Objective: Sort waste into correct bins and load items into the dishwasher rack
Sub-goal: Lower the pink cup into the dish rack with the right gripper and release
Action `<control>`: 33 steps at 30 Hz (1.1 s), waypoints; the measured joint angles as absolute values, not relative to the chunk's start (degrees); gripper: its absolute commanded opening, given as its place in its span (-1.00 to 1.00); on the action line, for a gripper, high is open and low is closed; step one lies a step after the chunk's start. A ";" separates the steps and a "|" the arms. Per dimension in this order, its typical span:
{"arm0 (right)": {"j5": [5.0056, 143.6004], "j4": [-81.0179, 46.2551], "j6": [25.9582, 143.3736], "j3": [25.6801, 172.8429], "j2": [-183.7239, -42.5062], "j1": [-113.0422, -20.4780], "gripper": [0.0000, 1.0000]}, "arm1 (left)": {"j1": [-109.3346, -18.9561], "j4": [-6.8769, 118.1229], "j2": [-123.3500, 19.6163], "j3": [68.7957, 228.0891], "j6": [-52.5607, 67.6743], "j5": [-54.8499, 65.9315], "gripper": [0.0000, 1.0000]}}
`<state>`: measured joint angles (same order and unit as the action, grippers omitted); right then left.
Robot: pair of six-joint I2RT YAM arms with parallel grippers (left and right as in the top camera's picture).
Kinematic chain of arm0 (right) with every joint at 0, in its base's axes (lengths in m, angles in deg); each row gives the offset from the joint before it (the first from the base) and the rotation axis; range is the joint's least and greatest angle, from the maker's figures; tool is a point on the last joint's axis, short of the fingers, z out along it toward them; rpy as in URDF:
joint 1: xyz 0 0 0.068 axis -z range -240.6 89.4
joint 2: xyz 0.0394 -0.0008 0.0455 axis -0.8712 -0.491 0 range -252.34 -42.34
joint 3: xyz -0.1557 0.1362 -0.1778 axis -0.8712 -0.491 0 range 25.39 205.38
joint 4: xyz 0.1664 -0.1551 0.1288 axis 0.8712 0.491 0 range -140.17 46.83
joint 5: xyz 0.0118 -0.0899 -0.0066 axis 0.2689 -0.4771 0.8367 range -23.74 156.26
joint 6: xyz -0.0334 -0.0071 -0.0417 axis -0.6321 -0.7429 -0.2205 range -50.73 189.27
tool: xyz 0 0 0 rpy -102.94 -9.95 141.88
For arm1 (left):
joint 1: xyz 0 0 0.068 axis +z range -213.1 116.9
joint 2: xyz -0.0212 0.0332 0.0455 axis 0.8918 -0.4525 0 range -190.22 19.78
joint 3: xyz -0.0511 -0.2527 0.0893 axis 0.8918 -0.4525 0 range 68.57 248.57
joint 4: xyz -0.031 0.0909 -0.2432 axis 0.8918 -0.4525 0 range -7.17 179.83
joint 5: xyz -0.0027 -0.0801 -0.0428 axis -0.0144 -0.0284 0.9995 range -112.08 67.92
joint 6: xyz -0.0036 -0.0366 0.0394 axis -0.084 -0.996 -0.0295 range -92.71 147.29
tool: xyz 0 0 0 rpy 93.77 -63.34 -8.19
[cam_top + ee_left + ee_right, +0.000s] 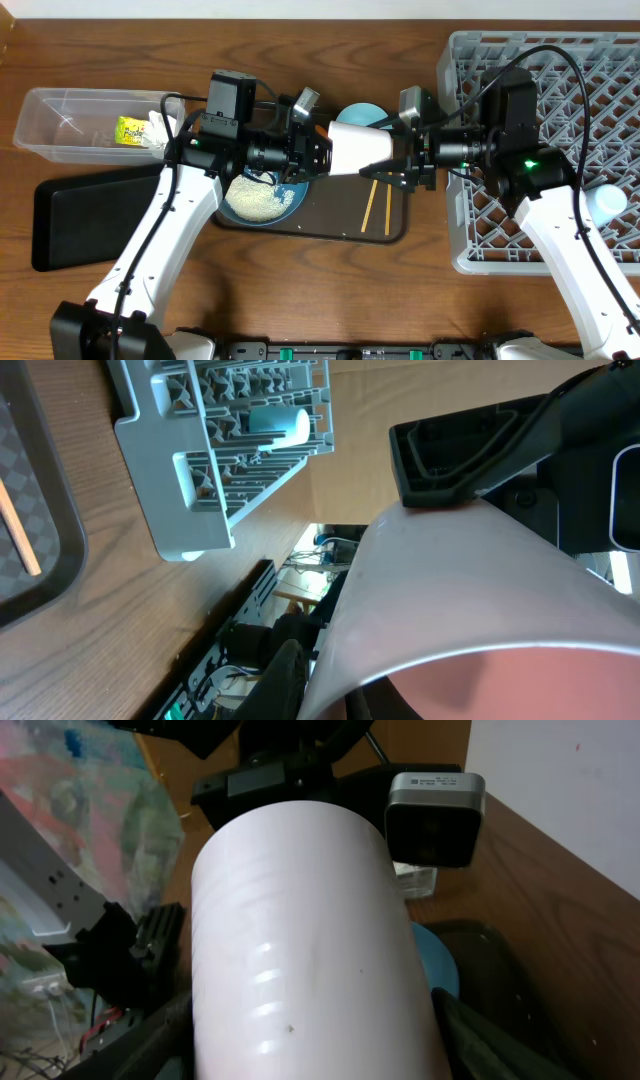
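The small white-pink cup (358, 147) lies on its side in the air between both arms, above the brown serving tray. My left gripper (322, 152) is shut on its rim, one finger inside and one outside, as the left wrist view (320, 678) shows. My right gripper (388, 150) flanks the cup's base with both fingers against its sides, also seen in the right wrist view (310, 1055). The dark blue plate-bowl (290, 207) holds loose white rice (255, 200). The light blue bowl (362, 112) sits behind the cup. Chopsticks (378, 208) lie on the serving tray.
The grey dishwasher rack (600, 70) is at the right with a small blue cup (607, 203) in it. The clear tub (60, 125) at the left holds the yellow-green wrapper (131, 130) and white paper (158, 126). The black tray (85, 215) lies in front of it. The brown serving tray (330, 222) is in the middle.
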<state>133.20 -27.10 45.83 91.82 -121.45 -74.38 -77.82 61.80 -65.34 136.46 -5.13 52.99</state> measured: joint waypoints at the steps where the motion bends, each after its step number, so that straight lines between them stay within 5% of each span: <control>1: 133.31 -27.12 45.78 91.82 -121.45 -74.38 0.14 | -77.82 61.80 -65.34 136.46 -5.13 52.99 -0.71; 4: 133.74 -27.03 45.69 91.82 -121.45 -74.38 -0.10 | -77.82 61.75 -65.34 136.46 -5.13 52.90 -0.70; 8: 133.98 -26.92 46.07 91.82 -121.45 -74.38 -0.09 | -77.84 61.75 -65.34 136.46 -4.93 52.71 -0.30; 13: 133.07 -26.16 46.39 91.82 -121.45 -74.38 -0.07 | -77.93 61.60 -65.34 136.46 -4.83 51.33 -0.06; 23: 118.22 -20.06 50.90 91.82 -121.45 -72.52 -0.28 | -76.61 50.74 -65.25 136.57 -0.37 29.47 0.00; 33: 94.58 1.49 56.97 98.53 -118.74 -55.08 -0.42 | -71.15 38.13 -59.77 136.60 3.00 -1.48 0.03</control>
